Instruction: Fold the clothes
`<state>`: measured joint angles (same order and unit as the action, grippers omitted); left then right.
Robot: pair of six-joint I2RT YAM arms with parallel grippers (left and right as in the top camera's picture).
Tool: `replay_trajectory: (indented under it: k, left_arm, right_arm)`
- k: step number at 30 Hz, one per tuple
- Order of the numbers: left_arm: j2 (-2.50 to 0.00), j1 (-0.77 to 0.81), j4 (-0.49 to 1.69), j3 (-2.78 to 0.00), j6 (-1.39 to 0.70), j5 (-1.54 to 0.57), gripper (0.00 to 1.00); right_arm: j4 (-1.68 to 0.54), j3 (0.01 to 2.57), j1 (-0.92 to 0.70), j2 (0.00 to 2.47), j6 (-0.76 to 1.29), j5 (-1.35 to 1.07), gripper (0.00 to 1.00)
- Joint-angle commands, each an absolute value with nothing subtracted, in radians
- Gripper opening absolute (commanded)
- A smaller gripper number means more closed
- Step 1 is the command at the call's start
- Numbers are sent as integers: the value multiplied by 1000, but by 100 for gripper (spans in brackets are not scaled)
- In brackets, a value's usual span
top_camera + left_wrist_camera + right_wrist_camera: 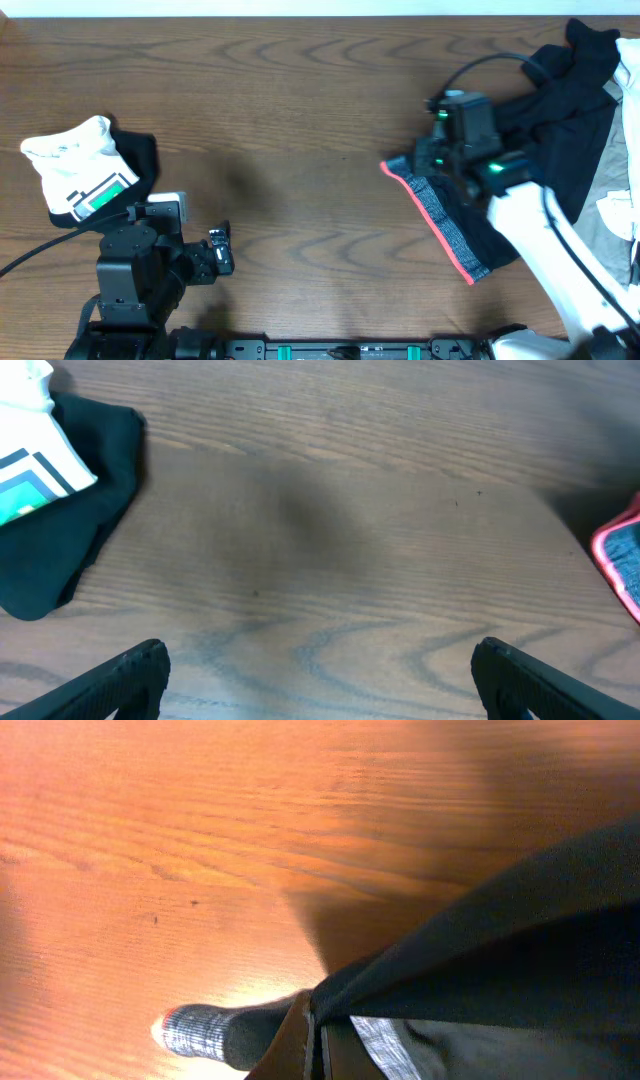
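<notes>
Overhead, the right hand [437, 160] clenches the black pants [545, 130] by their waistband [440, 222] edge at right; the left hand [320, 695] hangs released, near left, with open desk [300, 120] between.

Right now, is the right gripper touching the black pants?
Touching. The right wrist view shows the right gripper, jaws shut, pinching the pants at a fabric edge.

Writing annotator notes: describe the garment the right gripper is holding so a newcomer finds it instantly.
Look at the wooden table's right side, where clothes are heaped. The black pants spread leftward from that heap, pinched by the right gripper. Only they have a grey elastic waistband edged in red; the neighbouring garments are grey-beige and white.
</notes>
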<state>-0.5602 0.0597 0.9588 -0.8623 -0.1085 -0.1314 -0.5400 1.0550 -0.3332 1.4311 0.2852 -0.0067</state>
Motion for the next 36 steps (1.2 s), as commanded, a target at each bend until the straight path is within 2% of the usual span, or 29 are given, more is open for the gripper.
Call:
replay_trajectory:
  k: [1,6,7,9,11,15,16,25,32,36]
  left_arm:
    - [-560,56,958,-879,-118,-142,98]
    - [-560,56,958,-879,-118,-142,98]
    - [-560,56,957,-879,-118,-142,98]
    - [-560,56,958,-879,-118,-142,98]
    - [-560,56,958,-879,-118,-142,98]
    - [-560,56,957,-879,-119,-143,98]
    - [-560,56,957,-879,-119,-147,98]
    - [-662,63,872,-879,-152,-255,98]
    - [-942,142,634,-879,-156,-414,98]
    - [-1137,217,436,-879,-179,-439,98]
  right_arm:
    - [-448,1052,-389,1525,302,-15,1]
    - [-197,1052,-417,1648,316,-14,1]
    - [-144,1052,-418,1663,332,-10,5]
    - [-56,1052,-418,1685,356,-3,28]
    - [-8,1052,-417,1692,363,17,41]
    - [-40,1052,-412,1681,322,64,90]
    - [-69,1052,-408,1674,310,65,99]
    - [-515,1052,-342,1498,298,212,99]
    - [-754,1052,-242,1268,300,213,99]
    - [-868,1052,-170,1156,306,206,99]
